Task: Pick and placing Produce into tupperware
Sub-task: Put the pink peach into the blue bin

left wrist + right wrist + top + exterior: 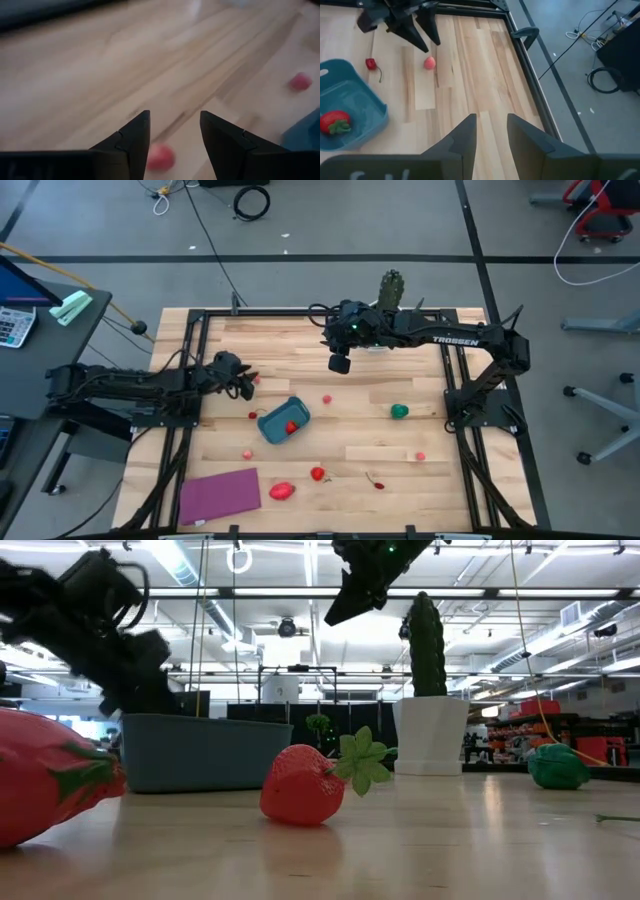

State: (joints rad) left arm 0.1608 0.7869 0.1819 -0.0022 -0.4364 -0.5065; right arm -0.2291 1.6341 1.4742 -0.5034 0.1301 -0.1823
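My left gripper (247, 384) (174, 117) is open and hovers low near the table's left side, just short of a small pink-red round piece (257, 380) (161, 157), touching nothing. The teal tupperware (283, 421) (350, 107) sits right of it and holds a strawberry (292, 426) (334, 122). Other produce lies loose on the wood: a green piece (399, 411), a big strawberry (281, 491), a strawberry (318, 473) (305, 785) and several tiny red ones. My right gripper (340, 364) (491, 120) is open, raised high over the table's far middle.
A tall green cactus (391, 288) in a white pot (432, 735) stands at the far edge behind the right arm. A flat purple mat (218, 493) lies at the near left corner. Black frame rails (460, 380) border the wooden table.
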